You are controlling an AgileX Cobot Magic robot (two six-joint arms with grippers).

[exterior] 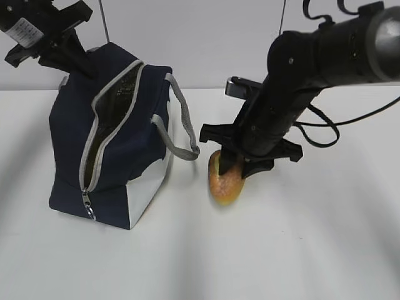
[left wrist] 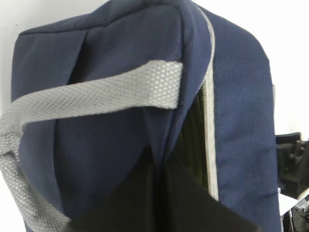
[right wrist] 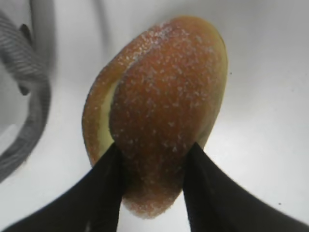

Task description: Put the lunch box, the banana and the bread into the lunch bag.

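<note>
The navy lunch bag (exterior: pixel 128 147) stands at the left with its grey zipper open; it fills the left wrist view (left wrist: pixel 120 121). My left gripper (exterior: pixel 84 65) is shut on the bag's fabric at its far top edge (left wrist: pixel 159 162). The bread (exterior: pixel 225 178), a golden-brown roll, is just right of the bag, at or just above the table. My right gripper (exterior: pixel 236 165) is shut on it; in the right wrist view the two black fingers (right wrist: pixel 108 179) clamp the bread (right wrist: pixel 159 106) from both sides. The lunch box and the banana are out of view.
The white table (exterior: pixel 300 244) stretches in front and to the right. The bag's grey strap handle (exterior: pixel 178 125) hangs toward the bread and also shows in the right wrist view (right wrist: pixel 24 96). A black cable (exterior: pixel 325 128) trails behind the right arm.
</note>
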